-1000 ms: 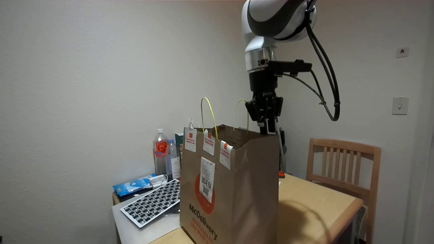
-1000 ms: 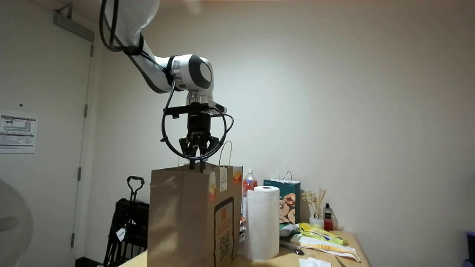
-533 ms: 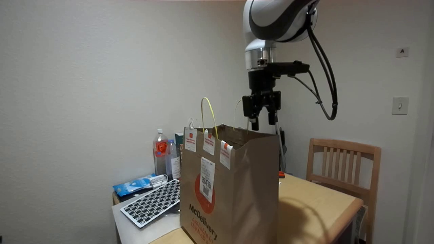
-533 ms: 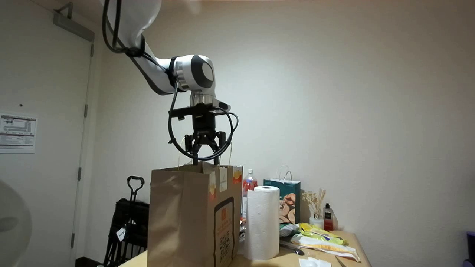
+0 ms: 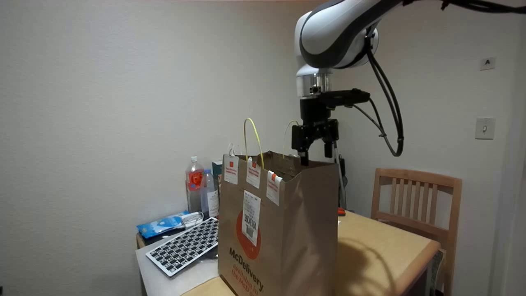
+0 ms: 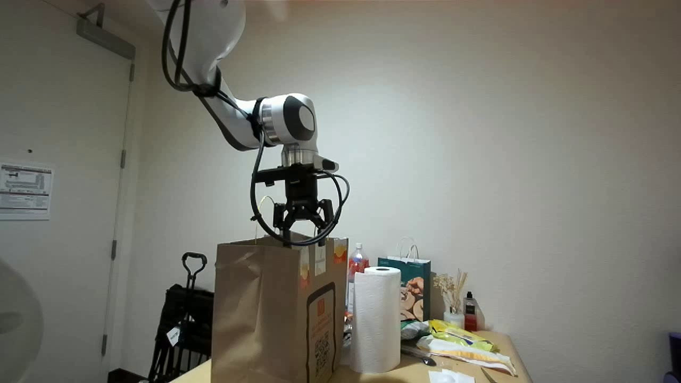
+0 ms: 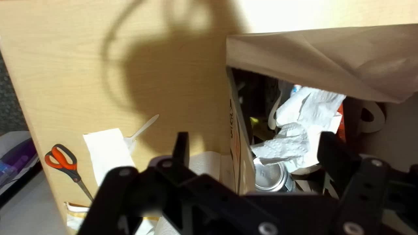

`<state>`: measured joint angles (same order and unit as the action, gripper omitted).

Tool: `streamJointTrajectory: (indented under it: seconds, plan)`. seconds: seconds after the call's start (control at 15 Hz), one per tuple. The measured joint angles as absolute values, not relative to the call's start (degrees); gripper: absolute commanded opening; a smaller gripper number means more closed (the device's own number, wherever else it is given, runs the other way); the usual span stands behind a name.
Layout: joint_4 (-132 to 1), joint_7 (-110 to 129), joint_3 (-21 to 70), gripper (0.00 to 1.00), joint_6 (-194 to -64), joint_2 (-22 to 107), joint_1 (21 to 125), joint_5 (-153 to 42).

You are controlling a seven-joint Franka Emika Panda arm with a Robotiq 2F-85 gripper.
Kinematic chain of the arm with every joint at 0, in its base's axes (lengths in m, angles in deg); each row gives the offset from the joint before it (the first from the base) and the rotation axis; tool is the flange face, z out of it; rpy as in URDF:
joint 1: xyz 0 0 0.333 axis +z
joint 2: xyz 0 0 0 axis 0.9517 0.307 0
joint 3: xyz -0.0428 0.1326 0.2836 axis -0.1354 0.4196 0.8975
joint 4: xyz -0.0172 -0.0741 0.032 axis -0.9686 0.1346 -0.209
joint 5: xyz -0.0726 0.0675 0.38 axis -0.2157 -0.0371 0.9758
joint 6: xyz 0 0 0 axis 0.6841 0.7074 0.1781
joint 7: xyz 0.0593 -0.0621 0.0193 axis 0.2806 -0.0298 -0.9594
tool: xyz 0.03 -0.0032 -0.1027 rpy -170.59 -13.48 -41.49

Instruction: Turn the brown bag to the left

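Note:
The brown bag [image 5: 283, 234] stands upright on the table in both exterior views, its top open and a pale handle loop [image 5: 254, 135] rising from it. My gripper [image 5: 316, 158] points down at the bag's rim, fingers spread wide and holding nothing. From the wrist view, a printed side wall [image 7: 240, 140] of the bag lies between the spread fingers. One finger [image 7: 181, 148] is over the outside of that wall, the other over the bag's inside, where crumpled white paper [image 7: 287, 143] and a can [image 7: 271, 176] show. Whether a finger touches the paper cannot be told.
A paper towel roll [image 6: 376, 324] stands close beside the bag. Nearby are a keyboard [image 5: 185, 248], a bottle [image 5: 194, 185] and a green gift bag [image 6: 407, 287]. Scissors [image 7: 65, 163] lie near the table's edge. A wooden chair [image 5: 415, 205] stands past the table.
The gripper has gone from partly open to wide open. It rose slightly and shifted sideways, then came down to the rim with the wall between its fingers. The bag has not moved.

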<state>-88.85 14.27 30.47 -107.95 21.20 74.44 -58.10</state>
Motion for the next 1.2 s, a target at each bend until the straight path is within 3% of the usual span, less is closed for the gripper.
streamJointTrajectory:
  seconds: [0.07, 0.8, 1.2]
  plan:
    - [-88.9, 14.3, 30.4, 0.73, -108.0, 21.6, 74.4, -58.1]
    - [-88.8, 13.9, 30.1, 0.02, -108.0, 24.1, 74.5, -57.7]
    - [-88.5, -1.4, 28.6, 0.0, -104.9, 24.1, 74.3, -56.9]
